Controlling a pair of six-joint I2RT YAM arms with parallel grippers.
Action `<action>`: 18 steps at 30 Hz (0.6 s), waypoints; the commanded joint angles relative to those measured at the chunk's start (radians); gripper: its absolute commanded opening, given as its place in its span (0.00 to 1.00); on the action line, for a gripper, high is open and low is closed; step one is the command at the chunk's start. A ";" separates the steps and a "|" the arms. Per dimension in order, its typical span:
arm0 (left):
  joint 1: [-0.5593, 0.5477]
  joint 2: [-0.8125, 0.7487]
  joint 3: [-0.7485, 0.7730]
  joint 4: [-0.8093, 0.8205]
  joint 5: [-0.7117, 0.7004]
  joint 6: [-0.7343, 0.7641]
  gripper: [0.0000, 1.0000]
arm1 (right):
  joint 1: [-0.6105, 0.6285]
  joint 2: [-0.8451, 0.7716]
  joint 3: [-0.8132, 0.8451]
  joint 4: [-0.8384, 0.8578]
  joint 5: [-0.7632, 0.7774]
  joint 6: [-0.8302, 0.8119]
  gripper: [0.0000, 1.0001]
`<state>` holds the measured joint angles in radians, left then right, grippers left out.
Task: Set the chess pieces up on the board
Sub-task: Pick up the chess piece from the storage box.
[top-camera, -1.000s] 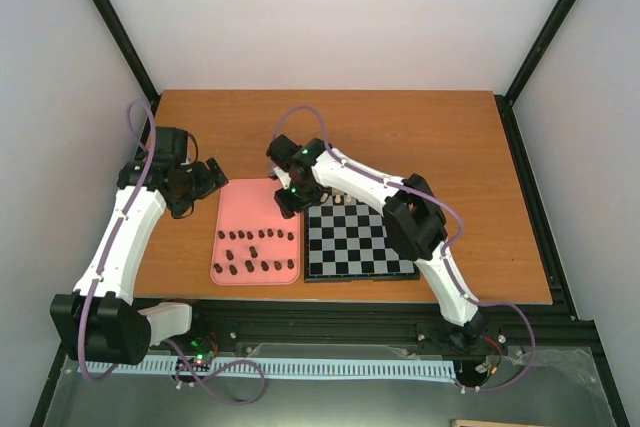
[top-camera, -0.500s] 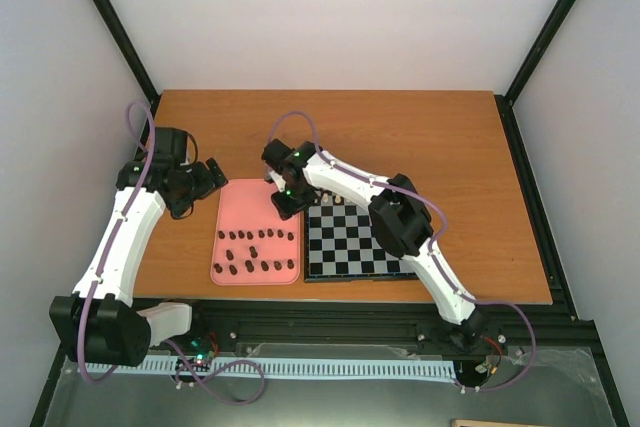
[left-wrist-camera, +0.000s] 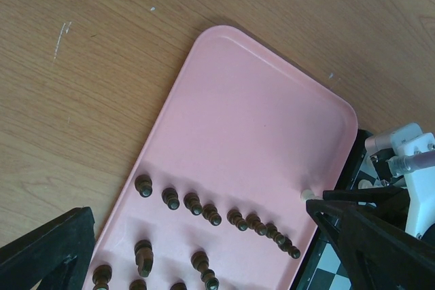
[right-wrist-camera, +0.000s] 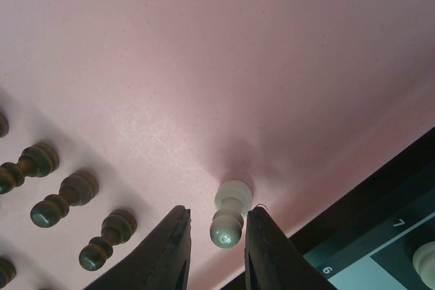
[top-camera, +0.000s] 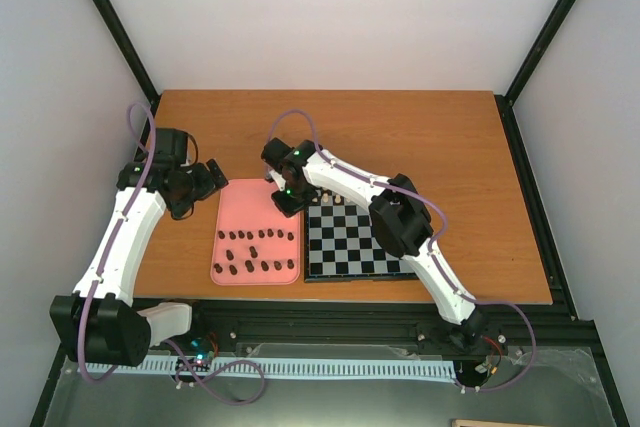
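A cream pawn [right-wrist-camera: 228, 219] stands upright on the pink tray [right-wrist-camera: 204, 66], close to the tray's right rim. My right gripper [right-wrist-camera: 217, 214] straddles it: its right-hand finger nearly touches the pawn, with a wider gap still showing on the left side. Dark brown pieces [top-camera: 255, 252] lie in rows on the tray's near half. The board [top-camera: 360, 247] lies right of the tray, with cream pieces [top-camera: 340, 202] along its far row. My left gripper [top-camera: 205, 182] hovers wide open, holding nothing, over the table left of the tray's far corner.
In the left wrist view the tray [left-wrist-camera: 258, 113] has a bare far half, and the right arm's black gripper [left-wrist-camera: 367, 229] stands at its right rim beside the pawn [left-wrist-camera: 307, 195]. Wooden tabletop [top-camera: 420, 137] surrounds tray and board.
My right gripper shifted slightly left onto the tray's right rim and its jaws narrowed around the cream pawn. The left arm has not moved.
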<state>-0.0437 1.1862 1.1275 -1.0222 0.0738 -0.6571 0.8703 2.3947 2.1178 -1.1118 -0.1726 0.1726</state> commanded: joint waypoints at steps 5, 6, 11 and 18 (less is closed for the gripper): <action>0.010 -0.014 0.001 0.000 0.004 0.008 1.00 | 0.009 -0.006 -0.006 -0.024 0.010 -0.004 0.23; 0.010 -0.015 0.000 0.002 0.004 0.008 1.00 | 0.009 -0.006 -0.007 -0.027 0.010 -0.004 0.23; 0.010 -0.018 -0.005 0.002 0.005 0.006 1.00 | 0.008 -0.010 -0.011 -0.029 0.014 -0.008 0.19; 0.009 -0.029 -0.010 -0.001 0.003 0.007 1.00 | 0.009 -0.023 -0.027 -0.021 0.010 -0.005 0.08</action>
<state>-0.0437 1.1858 1.1187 -1.0214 0.0753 -0.6571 0.8703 2.3947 2.1124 -1.1275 -0.1688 0.1699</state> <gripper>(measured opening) 0.998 0.102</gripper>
